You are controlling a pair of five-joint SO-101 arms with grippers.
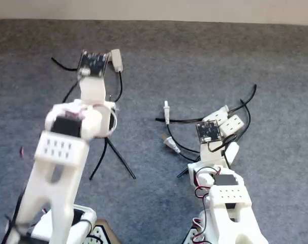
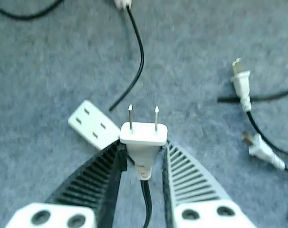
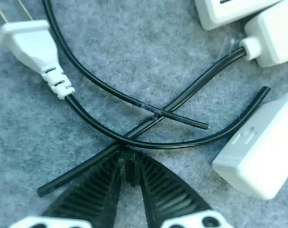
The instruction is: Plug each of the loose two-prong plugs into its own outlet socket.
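Over carpet (image 2: 39, 71): left gripper (image 2: 144, 151) clamps plug (image 2: 143, 134) | right gripper (image 3: 130, 160) pinched together beside cable (image 3: 153, 116).

The worktop (image 2: 44, 61) is matt, fuzzy grey felt. The plug (image 2: 143, 135) is smooth white plastic with two bright metal prongs (image 2: 130, 117). Its cord (image 2: 146, 202) is glossy black. The left claw (image 2: 143, 148) is matt, ribbed black plastic. The socket block (image 2: 91, 124) is smooth white plastic.

Grey carpet (image 1: 194, 61), pale wall (image 1: 154, 9)
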